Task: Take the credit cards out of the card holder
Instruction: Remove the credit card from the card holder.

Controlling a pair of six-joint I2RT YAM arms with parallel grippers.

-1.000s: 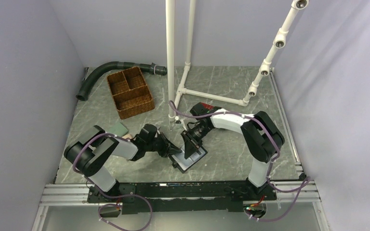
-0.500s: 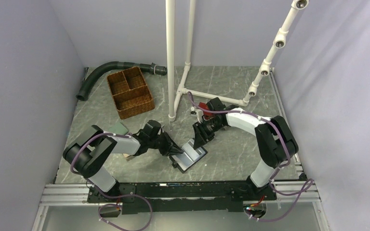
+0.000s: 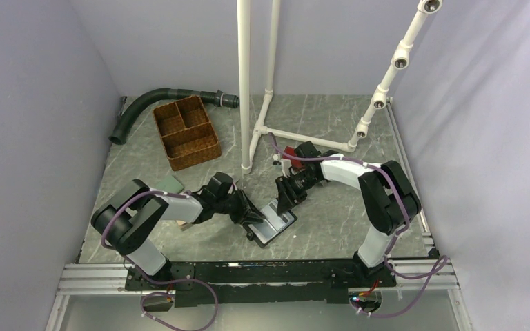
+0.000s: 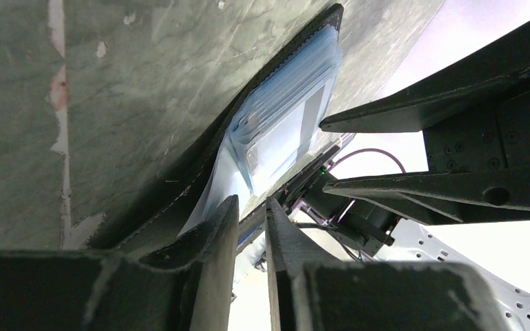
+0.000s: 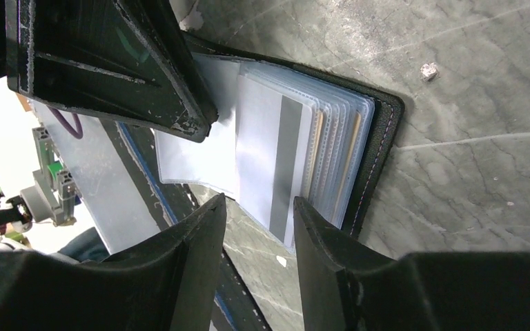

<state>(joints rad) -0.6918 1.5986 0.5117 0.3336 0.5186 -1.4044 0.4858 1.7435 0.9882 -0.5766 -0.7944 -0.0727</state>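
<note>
The open card holder (image 3: 275,226) is laid flat near the arm bases, with a card (image 5: 276,162) seen in its sleeves. Its left edge is crowded by the left gripper (image 3: 251,215) (slightly parted, empty). The right gripper (image 3: 281,204), parted wider and also empty, is held above. A basket (image 3: 186,132) and a hose (image 3: 153,100) are set behind.

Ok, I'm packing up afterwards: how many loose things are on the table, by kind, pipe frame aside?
Wallets: 4 (black-edged card holder, green wallet, red wallet, tan wallet)
Wicker basket: 1
Hose: 1
Total: 6
</note>
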